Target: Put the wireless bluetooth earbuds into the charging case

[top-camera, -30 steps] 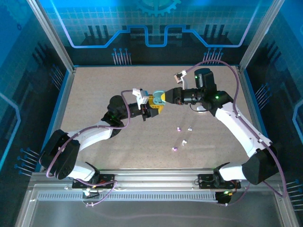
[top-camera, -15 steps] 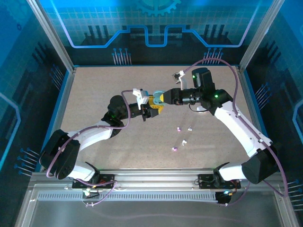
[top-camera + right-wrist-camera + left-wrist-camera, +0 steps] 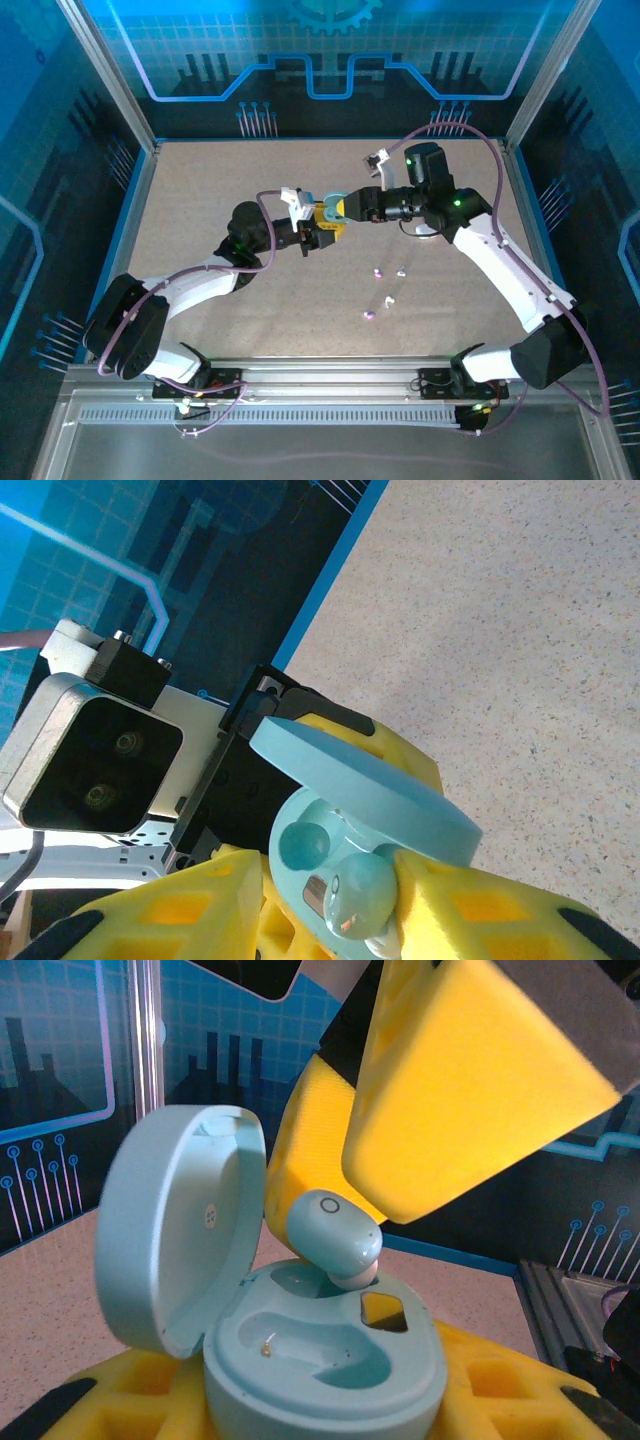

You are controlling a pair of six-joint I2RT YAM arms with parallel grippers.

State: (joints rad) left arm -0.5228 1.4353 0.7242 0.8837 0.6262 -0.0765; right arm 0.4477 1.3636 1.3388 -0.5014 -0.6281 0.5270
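Holding the open case [image 3: 330, 1365] tight w/ left gripper [image 3: 321, 224] so right gripper [image 3: 343, 207] (can't tell if it's gripping) can pop the earbud [image 3: 335, 1235] in.

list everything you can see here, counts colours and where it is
charging case: 1, light blue, lid open, held between the left gripper's yellow pads above mid-table
light blue earbud: 1, at a socket of the case
pinkish-purple earbuds: 2, loose on the table, nearer the arm bases than the case
white earbuds: 2, loose beside them
white rounded thing: 1, mostly hidden under the right arm, cannot tell what
table: 1, tan, speckled
enclosure panels: blue, around the table
left gripper: 1, closed on the case
right gripper: 1, yellow pads apart, either side of the earbud
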